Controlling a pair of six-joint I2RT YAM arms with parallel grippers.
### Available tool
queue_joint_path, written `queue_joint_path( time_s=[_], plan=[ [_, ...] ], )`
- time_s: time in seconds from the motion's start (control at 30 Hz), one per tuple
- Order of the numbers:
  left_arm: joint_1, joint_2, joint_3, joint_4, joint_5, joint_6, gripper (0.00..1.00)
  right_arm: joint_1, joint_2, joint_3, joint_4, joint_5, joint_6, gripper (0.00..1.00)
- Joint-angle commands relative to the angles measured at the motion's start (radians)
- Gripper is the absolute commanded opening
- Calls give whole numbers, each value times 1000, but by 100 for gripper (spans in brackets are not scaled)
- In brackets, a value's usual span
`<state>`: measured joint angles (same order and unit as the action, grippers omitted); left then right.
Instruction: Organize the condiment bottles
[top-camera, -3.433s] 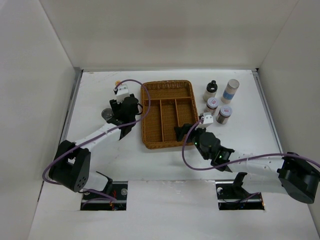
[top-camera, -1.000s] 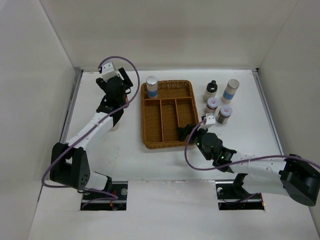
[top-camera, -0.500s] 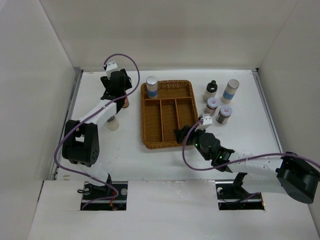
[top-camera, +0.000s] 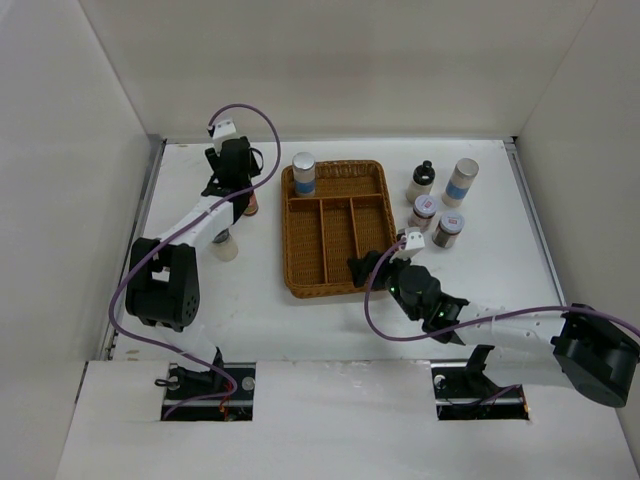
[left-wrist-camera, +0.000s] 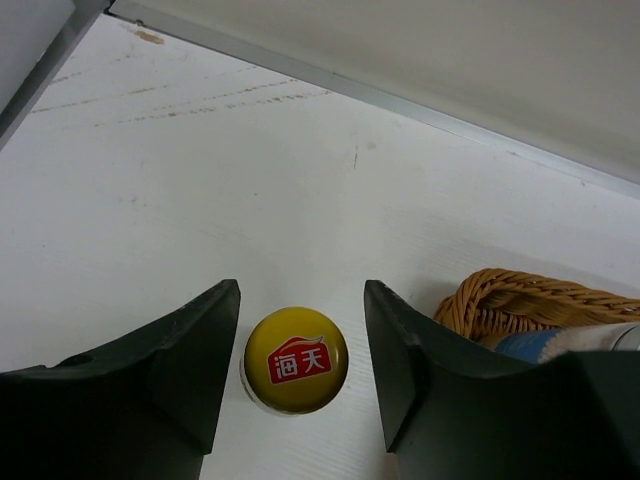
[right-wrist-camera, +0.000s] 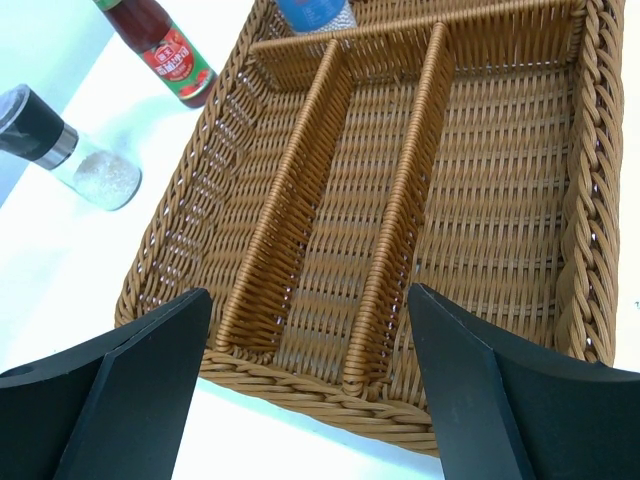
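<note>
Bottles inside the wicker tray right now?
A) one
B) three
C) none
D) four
A: only the blue-banded jar stands in the wicker tray, at its far left corner. Nothing else is inside it.
</note>
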<state>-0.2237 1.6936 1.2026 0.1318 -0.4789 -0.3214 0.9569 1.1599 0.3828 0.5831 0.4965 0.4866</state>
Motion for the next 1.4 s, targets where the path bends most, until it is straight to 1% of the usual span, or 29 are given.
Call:
queue_joint_path(
  time_s=[0.0, 0.1, 0.2, 0.3, 0.37, 0.43, 0.53, 0.7, 0.9, 1.07, 1.17, 1.37],
  plan=[
    [-2, -6, 22, 9, -18, 10, 48, 7, -20, 37, 23, -1, -8, 86],
    [1, 1, 35, -3, -26, 13, 39, 6, -20, 28, 34, -3, -3, 86],
    [-2, -9, 35, -4, -32, 22, 26, 7, -26, 34, 23, 0, -8, 86],
    [-4, -23, 34, -9, -49, 27, 19, 4, -32, 24, 34, 2, -3, 86],
    [-6, -55, 29, -11, -69, 28, 16, 3, -26, 28, 26, -1, 3, 86],
    [-12, -96, 25, 0, -79, 30, 16, 6, -29, 31, 26, 4, -6, 86],
    [-30, -159, 57, -12, -81, 44, 15, 4, -28, 25, 35, 5, -2, 86],
    [-88, -276, 68, -14, -82, 62, 15, 7, -46, 21, 35, 10, -5, 87],
    [-211, -356, 42, -15, -82, 55, 15, 1, -57, 18, 32, 14, 1, 88],
    [-301, -361, 41, -23, -84, 47, 15, -4, -74, 7, 34, 22, 9, 88],
    [-354, -332, 43, -5, -95, 39, 15, -4, -86, 1, 41, 28, 3, 89],
    [-395, -239, 66, 58, -92, 39, 15, -8, -80, 5, 37, 34, -2, 89]
  ],
)
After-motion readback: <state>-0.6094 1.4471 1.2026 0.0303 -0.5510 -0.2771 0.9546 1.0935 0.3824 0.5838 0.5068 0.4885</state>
